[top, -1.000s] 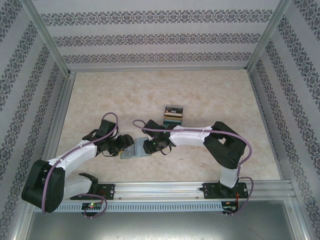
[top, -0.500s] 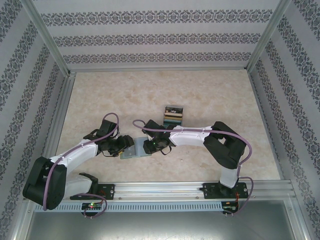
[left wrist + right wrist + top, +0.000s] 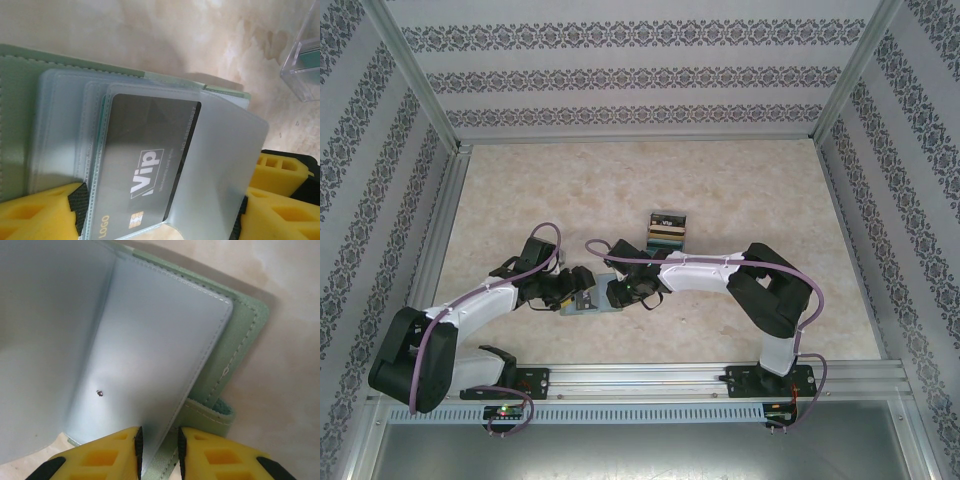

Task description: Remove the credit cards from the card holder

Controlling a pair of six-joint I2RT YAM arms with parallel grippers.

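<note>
We find the card holder (image 3: 592, 303) lying open by the near edge of the bench (image 3: 740, 180), left of its middle, between our two arms. The right end effector (image 3: 159, 440) is part open at the edge of one pale plastic leaf (image 3: 150, 365) of it. The left end effector (image 3: 160, 210) stands open, its yellow pads (image 3: 35, 215) either side of a clear sleeve (image 3: 220, 165); whether they touch it we cannot tell. Inside that sleeve sits a black card (image 3: 145, 170) marked Vip, showing through the plastic.

We judge the card light, stiff and slick, and the sleeve soft and floppy. Squeezing through the plastic would likely drag sleeve and card together. The better hold is the card's short end at the sleeve's mouth, pinched on its flat faces and drawn straight along the pocket; how much of that end stands free we cannot make out.

Towards the bench's middle a clear box (image 3: 667, 232) holds cards on edge, a teal-green card (image 3: 311, 60) among them
</note>
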